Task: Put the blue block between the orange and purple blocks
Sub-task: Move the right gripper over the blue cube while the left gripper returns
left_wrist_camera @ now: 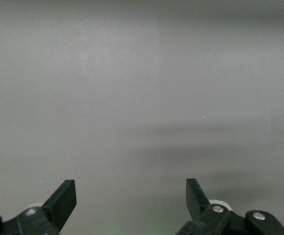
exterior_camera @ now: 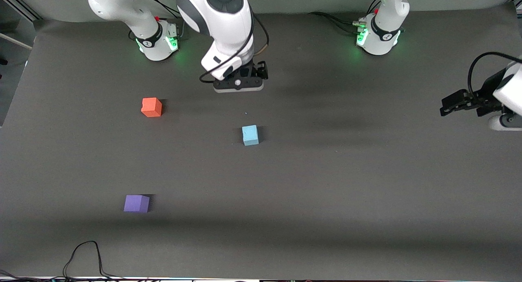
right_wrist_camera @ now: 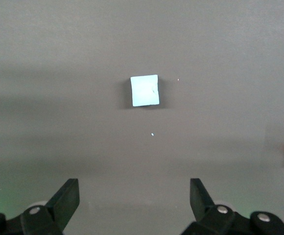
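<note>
A high front camera faces the robot bases and takes in the whole table [exterior_camera: 326,192]. Each wrist camera looks down past its own open fingers: the left sees bare mat, while the right shares the blue block [right_wrist_camera: 144,90] with the front view.

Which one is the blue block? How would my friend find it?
Look at the dark table, then at the right gripper hanging over its middle with open fingers. The blue block sits just nearer the front camera. It is sky-blue; the others are an orange block and a purple block.
</note>
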You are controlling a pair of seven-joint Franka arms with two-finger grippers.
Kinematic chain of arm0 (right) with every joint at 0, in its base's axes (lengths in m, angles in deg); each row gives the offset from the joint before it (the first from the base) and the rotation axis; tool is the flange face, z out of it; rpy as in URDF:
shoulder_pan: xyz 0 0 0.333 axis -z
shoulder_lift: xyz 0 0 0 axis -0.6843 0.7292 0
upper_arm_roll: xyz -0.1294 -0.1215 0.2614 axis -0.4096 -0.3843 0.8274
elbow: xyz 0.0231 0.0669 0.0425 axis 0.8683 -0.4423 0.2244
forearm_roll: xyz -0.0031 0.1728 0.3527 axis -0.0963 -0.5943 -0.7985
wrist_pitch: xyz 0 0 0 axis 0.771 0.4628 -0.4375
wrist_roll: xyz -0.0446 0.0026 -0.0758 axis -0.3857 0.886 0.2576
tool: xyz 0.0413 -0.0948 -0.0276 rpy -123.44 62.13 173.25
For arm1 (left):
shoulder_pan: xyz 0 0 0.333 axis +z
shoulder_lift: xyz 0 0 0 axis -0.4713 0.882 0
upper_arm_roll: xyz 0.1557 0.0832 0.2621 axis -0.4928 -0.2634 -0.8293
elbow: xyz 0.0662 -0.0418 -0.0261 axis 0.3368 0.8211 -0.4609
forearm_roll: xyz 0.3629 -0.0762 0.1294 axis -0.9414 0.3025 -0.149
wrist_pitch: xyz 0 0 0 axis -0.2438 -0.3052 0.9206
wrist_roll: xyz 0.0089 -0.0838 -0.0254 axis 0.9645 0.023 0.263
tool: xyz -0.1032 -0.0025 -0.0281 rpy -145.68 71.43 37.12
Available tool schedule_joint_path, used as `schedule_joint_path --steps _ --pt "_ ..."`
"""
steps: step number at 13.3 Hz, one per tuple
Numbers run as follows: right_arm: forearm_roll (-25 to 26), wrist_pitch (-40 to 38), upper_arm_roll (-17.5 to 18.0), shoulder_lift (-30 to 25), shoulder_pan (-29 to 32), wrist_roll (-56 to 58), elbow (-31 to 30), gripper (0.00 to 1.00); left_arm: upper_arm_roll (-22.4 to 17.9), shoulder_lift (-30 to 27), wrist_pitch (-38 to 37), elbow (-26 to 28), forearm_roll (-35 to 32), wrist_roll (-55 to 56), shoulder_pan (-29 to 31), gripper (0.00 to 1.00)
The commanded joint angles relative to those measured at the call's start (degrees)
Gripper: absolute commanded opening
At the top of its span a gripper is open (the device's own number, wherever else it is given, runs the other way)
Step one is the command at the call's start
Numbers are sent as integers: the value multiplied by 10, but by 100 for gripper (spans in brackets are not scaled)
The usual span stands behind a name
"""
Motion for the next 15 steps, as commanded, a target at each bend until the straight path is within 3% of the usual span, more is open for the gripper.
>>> schedule_joint_path --steps 1,3,7,10,15 --pt "-14 132 -3 1 -11 25 -108 100 -19 -14 -8 14 -8 -8 -25 100" --pt "-14 260 -3 28 -11 29 -179 100 -53 -17 -8 14 -9 -8 -63 100" --pt "-14 363 -5 146 5 49 -176 100 -54 -20 -7 19 -9 -36 -57 100" --pt "-21 401 -4 179 17 49 -175 100 -46 -22 -8 19 -48 -39 -57 100" --pt "-71 403 -4 212 17 49 -126 100 -47 -22 -9 21 -48 -46 -57 100"
